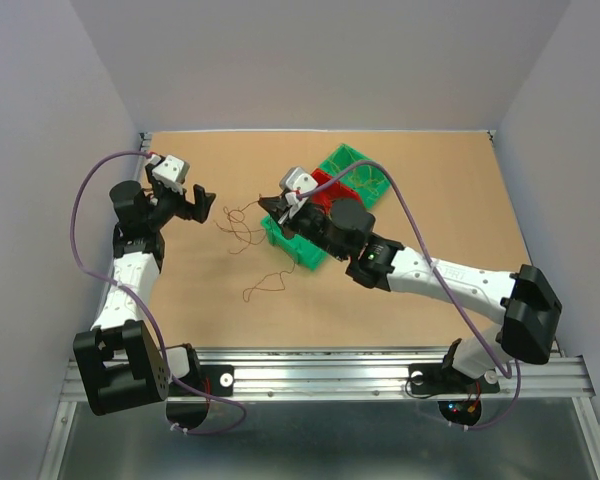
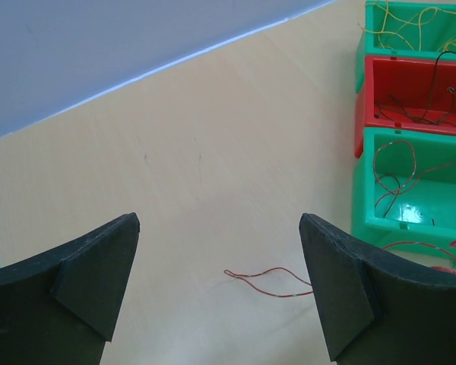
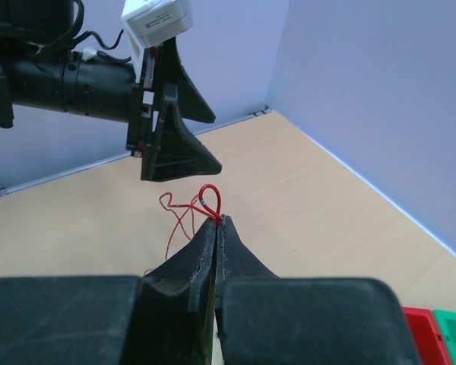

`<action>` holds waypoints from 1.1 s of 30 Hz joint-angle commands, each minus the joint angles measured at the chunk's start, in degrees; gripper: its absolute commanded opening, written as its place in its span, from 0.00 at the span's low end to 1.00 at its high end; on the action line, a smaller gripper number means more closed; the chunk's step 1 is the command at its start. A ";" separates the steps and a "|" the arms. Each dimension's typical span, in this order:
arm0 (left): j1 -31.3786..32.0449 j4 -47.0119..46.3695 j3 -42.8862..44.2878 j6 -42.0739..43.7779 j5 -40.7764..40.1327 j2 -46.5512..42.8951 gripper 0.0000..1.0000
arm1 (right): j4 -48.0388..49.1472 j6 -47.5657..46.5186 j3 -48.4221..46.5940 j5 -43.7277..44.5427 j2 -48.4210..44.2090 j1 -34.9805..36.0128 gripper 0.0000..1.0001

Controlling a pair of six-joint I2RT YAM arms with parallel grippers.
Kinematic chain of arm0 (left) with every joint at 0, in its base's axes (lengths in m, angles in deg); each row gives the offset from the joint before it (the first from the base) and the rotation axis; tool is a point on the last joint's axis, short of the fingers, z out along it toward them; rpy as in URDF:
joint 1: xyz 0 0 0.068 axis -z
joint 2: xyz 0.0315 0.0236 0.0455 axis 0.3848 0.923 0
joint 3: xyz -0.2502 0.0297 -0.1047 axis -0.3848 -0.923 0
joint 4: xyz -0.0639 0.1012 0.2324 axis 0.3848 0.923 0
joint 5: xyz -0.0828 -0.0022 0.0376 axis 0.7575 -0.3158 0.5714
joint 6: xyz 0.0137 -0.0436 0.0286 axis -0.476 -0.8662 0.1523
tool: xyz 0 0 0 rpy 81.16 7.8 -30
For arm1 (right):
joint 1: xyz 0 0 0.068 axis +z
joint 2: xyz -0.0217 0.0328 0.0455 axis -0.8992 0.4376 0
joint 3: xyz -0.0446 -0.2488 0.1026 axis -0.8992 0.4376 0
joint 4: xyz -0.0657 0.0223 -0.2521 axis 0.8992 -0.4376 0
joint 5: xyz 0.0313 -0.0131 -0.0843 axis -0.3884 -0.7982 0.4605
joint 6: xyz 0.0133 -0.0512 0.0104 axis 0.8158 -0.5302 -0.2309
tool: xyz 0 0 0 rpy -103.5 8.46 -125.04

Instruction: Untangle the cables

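Observation:
A tangle of thin brown-red cables point(image 1: 237, 226) lies on the table between my two grippers, and one more curly strand point(image 1: 265, 284) lies nearer the front. My right gripper point(image 1: 266, 206) point(image 3: 220, 220) is shut on a red cable loop point(image 3: 210, 198) that sticks up from its tips, with the rest trailing down to the table. My left gripper point(image 1: 206, 205) point(image 2: 220, 228) is open and holds nothing. It hovers left of the tangle, and a thin red strand point(image 2: 270, 280) lies on the table between its fingers. The right wrist view shows the left gripper point(image 3: 175, 144) just beyond the loop.
Three joined bins stand right of centre: a green bin point(image 2: 380, 220), a red bin point(image 2: 362, 99) and another green bin point(image 2: 362, 30), each holding thin wires. In the top view the right arm covers part of the bins point(image 1: 352, 165). Grey walls enclose the table.

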 commanded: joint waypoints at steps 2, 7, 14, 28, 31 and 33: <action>-0.42 -0.89 0.04 1.69 6.91 0.15 0.99 | 5.33 -3.16 -4.40 2.00 -2.33 0.45 0.01; -0.42 0.61 0.66 3.19 11.67 0.24 0.99 | 5.33 -2.99 -6.34 1.64 -2.15 0.54 0.01; -0.60 -0.71 -0.48 4.59 15.98 0.15 0.99 | 5.86 -2.81 -9.06 1.12 -2.85 0.54 0.01; -3.67 4.90 2.68 8.88 35.46 4.46 0.99 | 11.57 -3.25 -12.92 3.32 -5.05 0.54 0.00; -3.50 5.44 2.07 10.22 38.99 4.02 0.99 | 11.57 -2.99 -13.98 2.87 -4.88 0.54 0.01; -3.50 5.61 1.45 11.53 39.97 2.71 0.99 | 11.49 -2.90 -14.77 2.70 -4.70 0.54 0.01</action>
